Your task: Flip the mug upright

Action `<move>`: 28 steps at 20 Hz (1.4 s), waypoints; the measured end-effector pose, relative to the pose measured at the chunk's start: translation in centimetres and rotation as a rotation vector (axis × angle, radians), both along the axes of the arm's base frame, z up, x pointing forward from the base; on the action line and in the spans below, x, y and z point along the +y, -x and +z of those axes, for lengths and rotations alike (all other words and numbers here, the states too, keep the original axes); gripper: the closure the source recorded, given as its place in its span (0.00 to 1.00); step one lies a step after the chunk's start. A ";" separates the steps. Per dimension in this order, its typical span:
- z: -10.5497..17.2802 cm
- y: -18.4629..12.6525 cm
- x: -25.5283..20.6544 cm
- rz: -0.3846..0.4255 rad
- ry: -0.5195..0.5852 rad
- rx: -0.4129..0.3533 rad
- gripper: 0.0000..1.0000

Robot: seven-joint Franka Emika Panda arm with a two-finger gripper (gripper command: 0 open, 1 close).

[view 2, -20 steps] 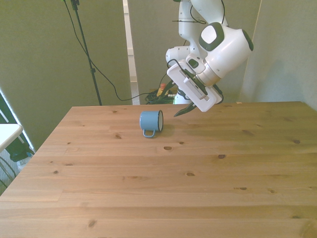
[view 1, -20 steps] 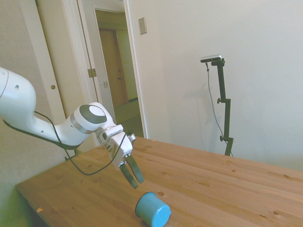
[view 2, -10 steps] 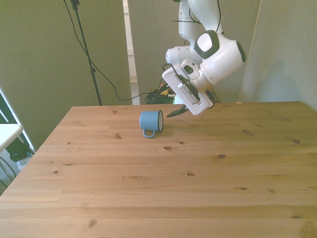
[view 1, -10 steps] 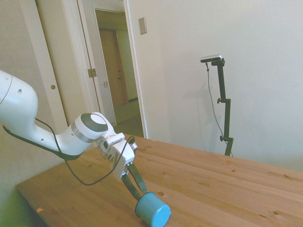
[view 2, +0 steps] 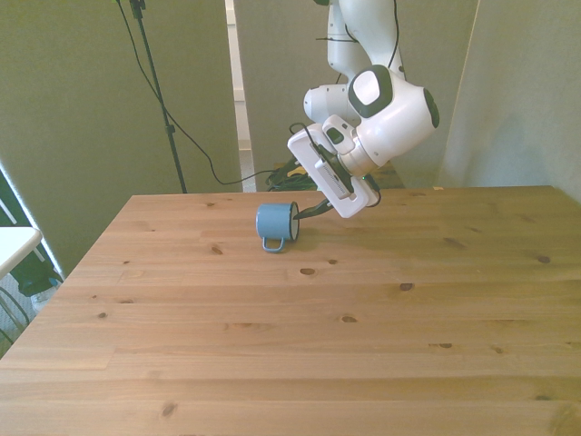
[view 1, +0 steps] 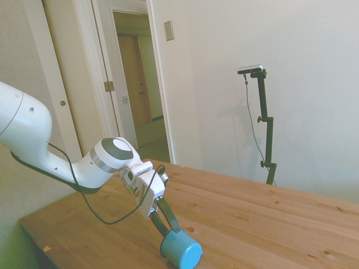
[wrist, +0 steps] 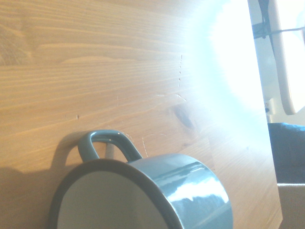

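The mug (view 2: 277, 223) lies on its side on the table (view 2: 363, 345), mouth facing the parted, empty gripper (view 2: 305, 214); you want one finger inside the rim before clenching; handle rests flat.

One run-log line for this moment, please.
phase: reach | mug: on its side on table, handle resting on wood | gripper: tilted, tips at mug's open rim, no grasp visible | upright: not yet

Wooden table (view 2: 290, 345), open doorway (view 1: 137, 84) and wall plate (view 1: 169, 30) behind.
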State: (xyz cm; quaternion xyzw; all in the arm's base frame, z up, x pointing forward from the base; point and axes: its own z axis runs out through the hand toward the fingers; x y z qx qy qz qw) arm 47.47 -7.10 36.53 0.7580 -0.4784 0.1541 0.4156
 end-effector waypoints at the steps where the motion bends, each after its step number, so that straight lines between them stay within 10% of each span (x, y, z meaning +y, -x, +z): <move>1: -0.1 -0.1 -0.1 0.002 0.007 0.001 0.00; 16: -1.3 -0.3 -1.4 -0.003 0.070 0.002 0.00; 17: -1.4 -0.3 -1.6 -0.001 0.079 0.002 1.00; 28: -2.2 -0.2 -2.1 -0.007 0.097 0.006 1.00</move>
